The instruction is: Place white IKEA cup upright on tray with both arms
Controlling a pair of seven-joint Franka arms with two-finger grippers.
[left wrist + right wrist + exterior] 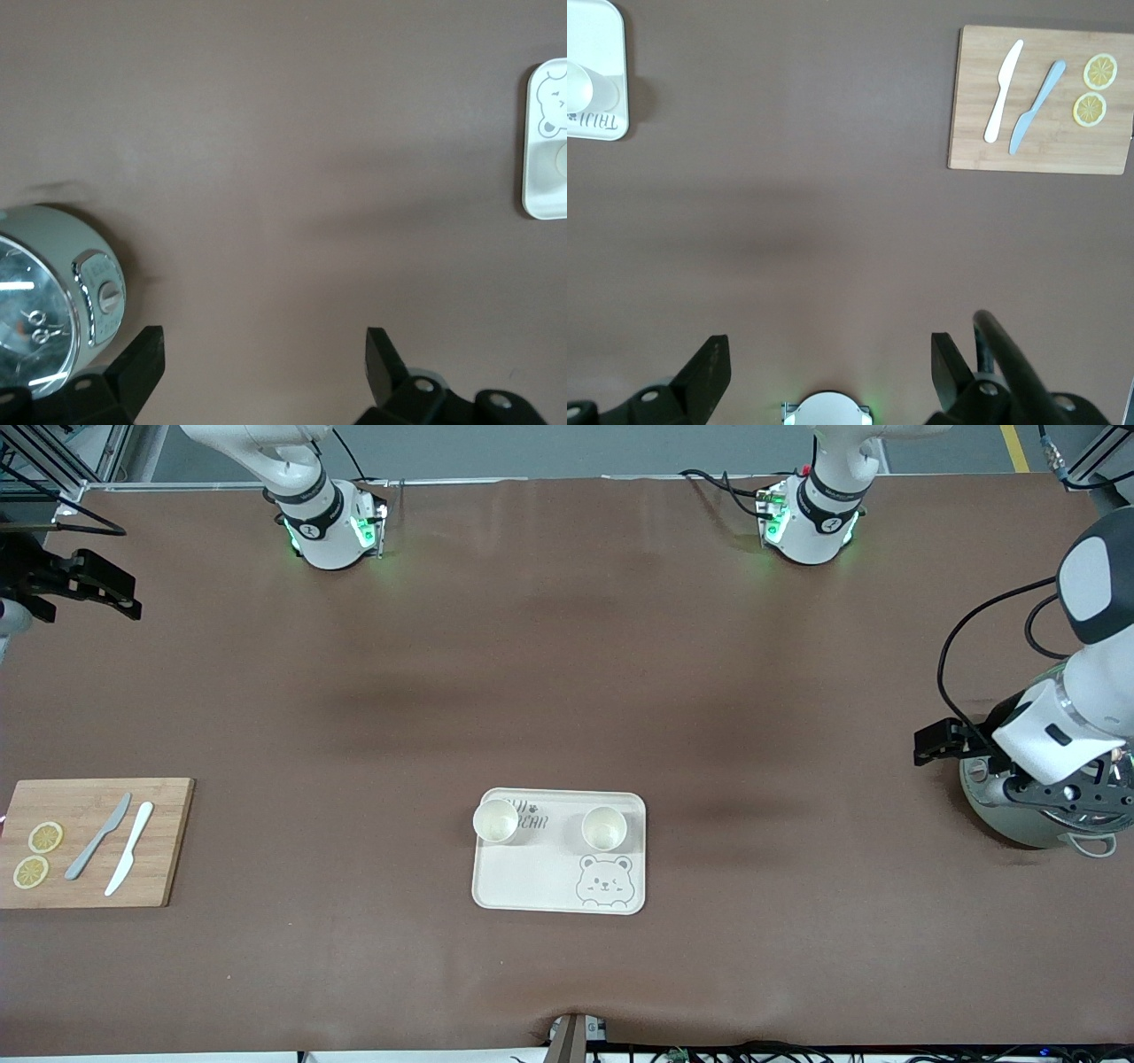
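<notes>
Two white cups (495, 820) (604, 828) stand upright, mouths up, inside the tray (532, 877), along its rim toward the bases. Tray's long axis parallels the tabletop's (567, 691) camera-side edge, near mid-edge. Left tool (941, 742) open, over the rice cooker (1028, 824). Right tool (102, 589) open, empty, at its end's edge.

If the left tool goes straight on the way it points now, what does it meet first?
Probably only the bare brown table: the open left tool points down at it, beside the round grey cooker; depth is unclear.
</notes>
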